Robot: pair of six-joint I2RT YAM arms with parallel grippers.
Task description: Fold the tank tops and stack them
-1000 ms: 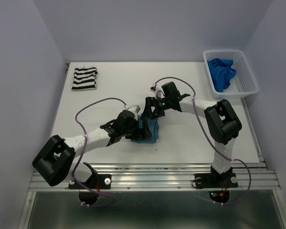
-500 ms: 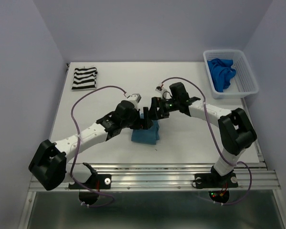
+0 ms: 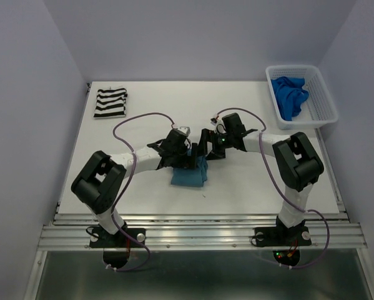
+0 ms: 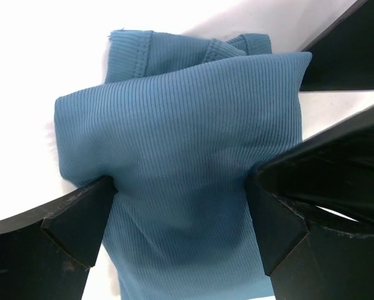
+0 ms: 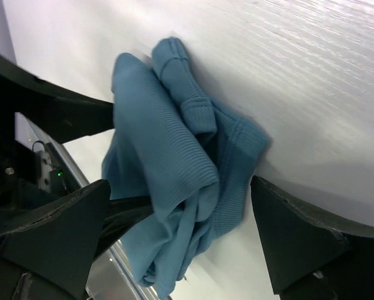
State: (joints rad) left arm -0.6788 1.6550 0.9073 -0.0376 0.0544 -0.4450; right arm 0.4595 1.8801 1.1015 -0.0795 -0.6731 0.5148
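Observation:
The teal tank top [image 3: 190, 175] lies bunched and roughly folded at the middle of the table. My left gripper [image 3: 184, 159] is open, its fingers astride the far end of the teal fabric [image 4: 174, 144]. Facing it, my right gripper [image 3: 205, 150] is open too, over the same end, where the teal folds [image 5: 174, 169] sit between its fingers with a gap on one side. The striped tank top [image 3: 110, 103] rests folded at the far left corner. The royal blue tank top [image 3: 290, 95] is crumpled in the basket.
The white lattice basket [image 3: 324, 106] stands at the far right corner of the table. Both arms meet over the table's middle, with their cables looping above it. Purple walls close in the left, back and right sides.
The left arm has pulled its elbow in from the near left edge and its gripper moved toward the far end of the teal top. The right gripper lowered slightly toward it. Both stayed open.

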